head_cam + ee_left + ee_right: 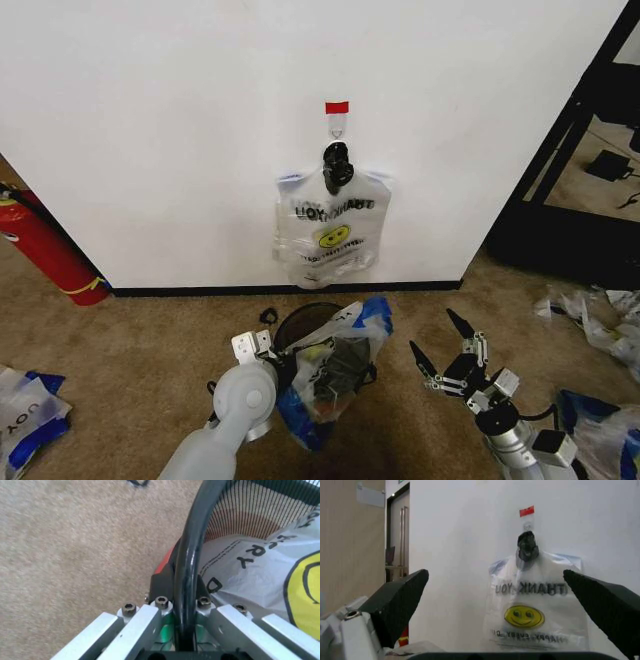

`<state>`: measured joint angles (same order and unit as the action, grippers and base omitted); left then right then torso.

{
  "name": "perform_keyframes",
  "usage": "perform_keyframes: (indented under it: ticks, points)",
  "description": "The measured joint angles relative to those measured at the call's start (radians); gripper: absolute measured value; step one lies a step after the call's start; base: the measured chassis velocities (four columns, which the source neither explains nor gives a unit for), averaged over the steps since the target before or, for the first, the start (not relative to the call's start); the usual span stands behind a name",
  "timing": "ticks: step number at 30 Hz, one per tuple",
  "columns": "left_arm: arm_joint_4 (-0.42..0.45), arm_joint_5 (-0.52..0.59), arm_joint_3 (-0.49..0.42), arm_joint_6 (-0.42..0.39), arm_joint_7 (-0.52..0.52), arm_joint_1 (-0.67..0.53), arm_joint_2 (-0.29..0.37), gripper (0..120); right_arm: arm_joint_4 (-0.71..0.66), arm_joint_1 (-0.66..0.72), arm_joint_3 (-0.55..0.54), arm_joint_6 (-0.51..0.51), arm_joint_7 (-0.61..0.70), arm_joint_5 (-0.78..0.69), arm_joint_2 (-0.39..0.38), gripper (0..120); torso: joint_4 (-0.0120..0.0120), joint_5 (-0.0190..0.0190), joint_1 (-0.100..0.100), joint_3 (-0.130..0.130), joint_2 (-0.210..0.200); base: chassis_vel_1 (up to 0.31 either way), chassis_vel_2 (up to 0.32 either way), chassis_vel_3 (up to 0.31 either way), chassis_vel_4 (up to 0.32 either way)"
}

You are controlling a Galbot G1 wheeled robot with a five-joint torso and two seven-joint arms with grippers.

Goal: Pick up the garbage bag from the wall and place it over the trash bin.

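Head view: I see the trash bin (305,325) low in the centre of the frame on the carpet, with the garbage bag (345,355) draped over its right side, blue edges spilling down the outside.
Left gripper (262,352): low centre-left of the head view, against the bin's left rim. In the left wrist view the black rim (187,573) runs straight between its fingers (142,624), so I read it as clamped on the trash bin, holding it steady.
Right gripper (440,355): lower right of the head view, just right of the bin, fingers spread wide and holding nothing; the right wrist view shows the same wide gap between its fingers (400,600).
Wall (180,120): across the top of the frame, a single smiley bag (332,235) hanging from the hook (337,125) under red tape.
Step in hand: I judge the bag is on the bin but only partly seated; its mouth is bunched to one side, not wrapped round the whole rim.
Next move: I would need the free right gripper to catch the loose blue edge and stretch it over the uncovered rim while the left one keeps the bin from tipping.
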<state>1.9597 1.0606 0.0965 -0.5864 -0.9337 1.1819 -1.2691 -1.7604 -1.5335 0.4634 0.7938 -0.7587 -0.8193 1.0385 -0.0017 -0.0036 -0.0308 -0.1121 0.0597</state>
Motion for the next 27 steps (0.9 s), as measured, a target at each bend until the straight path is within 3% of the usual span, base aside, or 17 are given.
perform_keyframes:
  ticks: [8, 16, 27]
  points:
    - [-0.019, -0.055, 0.012, 0.026, -0.009, 0.023, -0.055, 0, 0.031, 0.031, -0.021, -0.004, -0.004, 0.011, 0.014, 100, 0.0004, 0.0003, 0.000, 0.000, 0.000, 0.000, 0.000, 0.000, 0.000]
    - [-0.008, -0.055, 0.009, 0.021, -0.004, 0.011, -0.047, 0, 0.037, 0.034, -0.020, -0.009, -0.003, 0.019, 0.017, 100, -0.0001, -0.0002, 0.000, 0.000, 0.000, 0.000, 0.000, 0.000, 0.000]
    - [0.050, -0.106, 0.008, 0.003, 0.026, 0.008, 0.030, 43, 0.063, 0.035, -0.017, -0.008, -0.003, 0.027, 0.022, 100, 0.0000, -0.0003, 0.000, 0.000, 0.000, 0.000, 0.000, 0.000, 0.000]
